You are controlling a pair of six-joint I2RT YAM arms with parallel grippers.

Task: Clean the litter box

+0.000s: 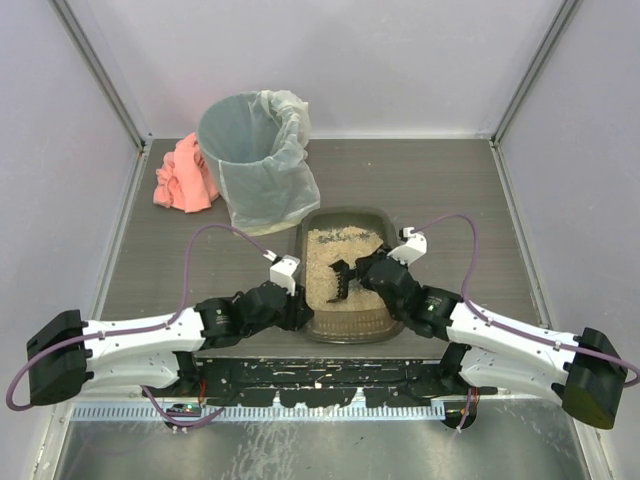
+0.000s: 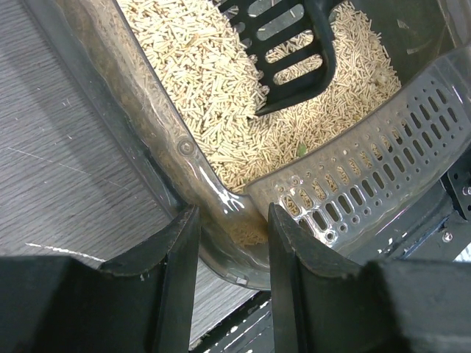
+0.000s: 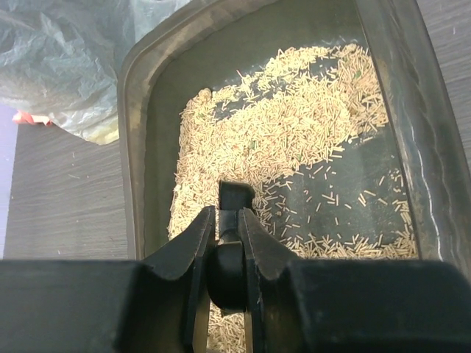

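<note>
Two claws busy. We find the litter box (image 1: pixel 385 225) just beside the bin (image 1: pixel 255 160). The left gripper (image 2: pixel 232 220) is narrowly clamped on the box's rim corner. The right gripper (image 3: pixel 227 217) is closed tight on the scoop (image 2: pixel 294 51) handle, inside the box.

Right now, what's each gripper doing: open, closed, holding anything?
Left gripper: closed on the litter box rim, at its near corner.
Right gripper: closed on the scoop handle.

Brown-grey litter box (image 3: pixel 136 147) — black slotted scoop (image 2: pixel 321 51) — pink cloth (image 1: pixel 183 178).
</note>
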